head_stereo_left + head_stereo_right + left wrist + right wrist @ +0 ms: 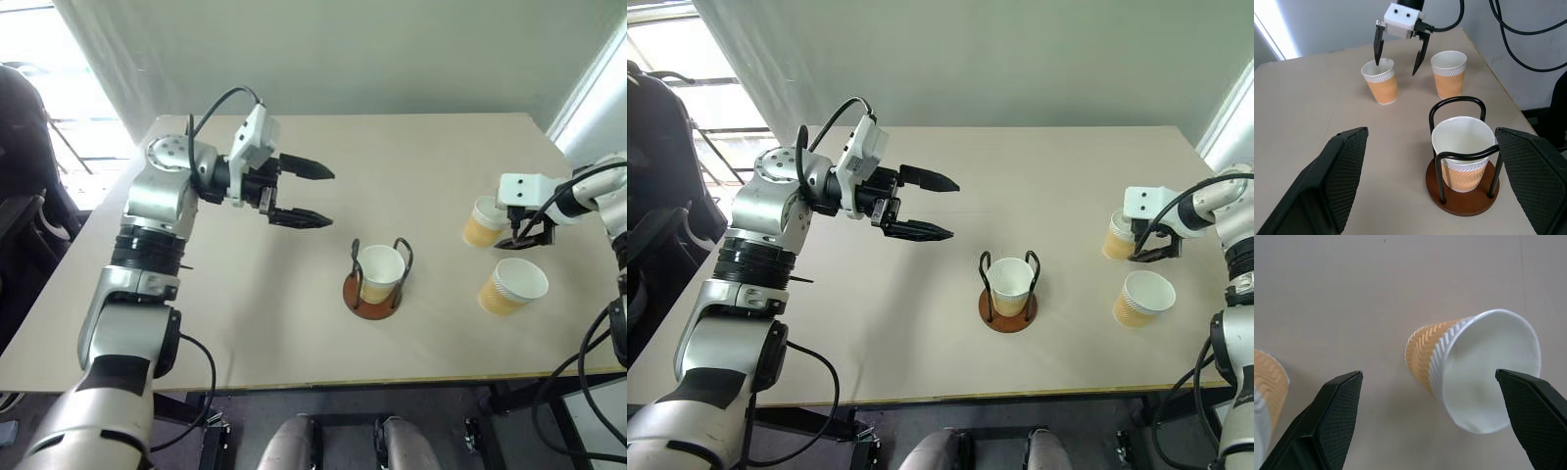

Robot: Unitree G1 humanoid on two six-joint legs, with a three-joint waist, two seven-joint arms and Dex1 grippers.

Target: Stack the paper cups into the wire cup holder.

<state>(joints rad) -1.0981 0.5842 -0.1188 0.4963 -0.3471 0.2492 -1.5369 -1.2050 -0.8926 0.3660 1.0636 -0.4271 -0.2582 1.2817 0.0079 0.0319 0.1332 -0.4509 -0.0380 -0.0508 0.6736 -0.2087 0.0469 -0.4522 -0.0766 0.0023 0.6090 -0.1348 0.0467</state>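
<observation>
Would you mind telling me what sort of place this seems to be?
Probably an office or lab test room: a plain beige table against a bare wall, a window on the left, and cables hanging beside the table.

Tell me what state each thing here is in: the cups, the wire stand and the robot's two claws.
Cup in the holder: upright, seated between the wire loops.
Wire cup holder: upright on the table, one cup inside.
Far loose cup: upright on the table, one finger of the right claw above its mouth.
Near loose cup: upright on the table, untouched.
Left claw: open, empty.
Right claw: open, holding nothing.
</observation>
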